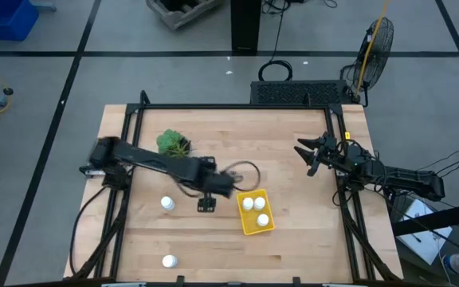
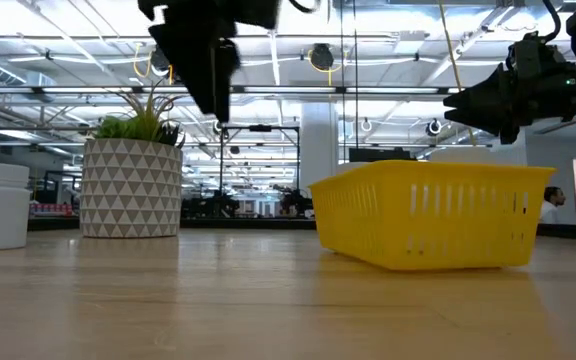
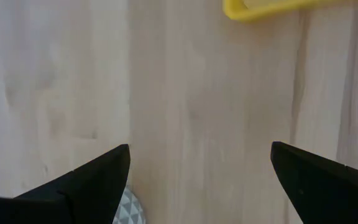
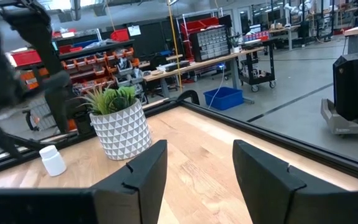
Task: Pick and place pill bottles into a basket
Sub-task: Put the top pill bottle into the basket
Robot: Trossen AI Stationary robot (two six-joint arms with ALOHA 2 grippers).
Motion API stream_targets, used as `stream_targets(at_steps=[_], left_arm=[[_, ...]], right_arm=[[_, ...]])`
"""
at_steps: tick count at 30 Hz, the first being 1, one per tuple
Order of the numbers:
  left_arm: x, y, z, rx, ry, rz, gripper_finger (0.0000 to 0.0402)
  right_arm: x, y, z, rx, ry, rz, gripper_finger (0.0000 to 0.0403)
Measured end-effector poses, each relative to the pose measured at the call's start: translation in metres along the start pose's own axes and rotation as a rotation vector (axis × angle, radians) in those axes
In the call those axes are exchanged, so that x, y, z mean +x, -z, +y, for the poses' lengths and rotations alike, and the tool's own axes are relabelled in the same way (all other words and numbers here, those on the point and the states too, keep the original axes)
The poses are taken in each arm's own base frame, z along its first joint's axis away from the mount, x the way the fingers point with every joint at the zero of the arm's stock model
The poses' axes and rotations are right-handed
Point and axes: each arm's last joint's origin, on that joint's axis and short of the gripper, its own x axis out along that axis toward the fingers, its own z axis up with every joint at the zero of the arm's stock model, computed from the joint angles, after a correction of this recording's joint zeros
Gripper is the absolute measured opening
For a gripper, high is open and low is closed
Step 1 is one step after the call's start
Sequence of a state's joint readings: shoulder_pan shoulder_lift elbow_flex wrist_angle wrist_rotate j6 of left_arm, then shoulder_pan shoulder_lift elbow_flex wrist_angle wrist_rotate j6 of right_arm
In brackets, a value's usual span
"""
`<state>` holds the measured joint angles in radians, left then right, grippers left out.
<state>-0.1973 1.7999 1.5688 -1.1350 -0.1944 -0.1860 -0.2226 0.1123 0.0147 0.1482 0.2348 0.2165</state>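
Note:
The yellow basket (image 1: 255, 229) stands on the table right of centre, with three white pill bottles (image 1: 248, 204) upright inside it. Two more pill bottles stand on the wood: one (image 1: 167, 204) left of the basket, one (image 1: 169, 261) by the near edge. My left gripper (image 1: 206, 204) hangs open above bare table between the basket and the nearer loose bottle, pointing down; in its wrist view the fingers (image 3: 98, 180) frame only wood, with a basket corner (image 3: 253, 9) beyond. My right gripper (image 1: 309, 155) waits open at the right edge, held level.
A green plant in a white patterned pot (image 1: 172, 143) stands at the far left of the table, behind my left arm; its pot (image 2: 131, 186) rises higher than the basket (image 2: 428, 215). Black frame rails run along the table's edges (image 1: 134, 119).

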Motion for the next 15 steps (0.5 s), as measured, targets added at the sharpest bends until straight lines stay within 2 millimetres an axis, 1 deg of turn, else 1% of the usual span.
stream_targets(at_steps=[4, 8, 12, 15], left_arm=[[-0.026, 0.036, 0.016, -0.154, -0.022, -0.229, 0.0395], [-0.042, 0.075, 0.029, -0.233, -0.051, -0.429, 0.0395], [-0.047, 0.117, 0.038, -0.299, -0.032, -0.559, 0.0395], [-0.042, 0.142, 0.042, -0.367, 0.005, -0.633, 0.0395]], right_arm=[[0.000, 0.000, 0.000, -0.001, 0.000, 0.001, 0.0177], [0.000, 0.000, 0.000, 0.000, 0.000, 0.001, 0.0175], [0.000, 0.000, 0.000, 0.000, 0.000, 0.001, 0.0175], [0.000, 0.000, 0.000, -0.001, 0.000, 0.001, 0.0177]])
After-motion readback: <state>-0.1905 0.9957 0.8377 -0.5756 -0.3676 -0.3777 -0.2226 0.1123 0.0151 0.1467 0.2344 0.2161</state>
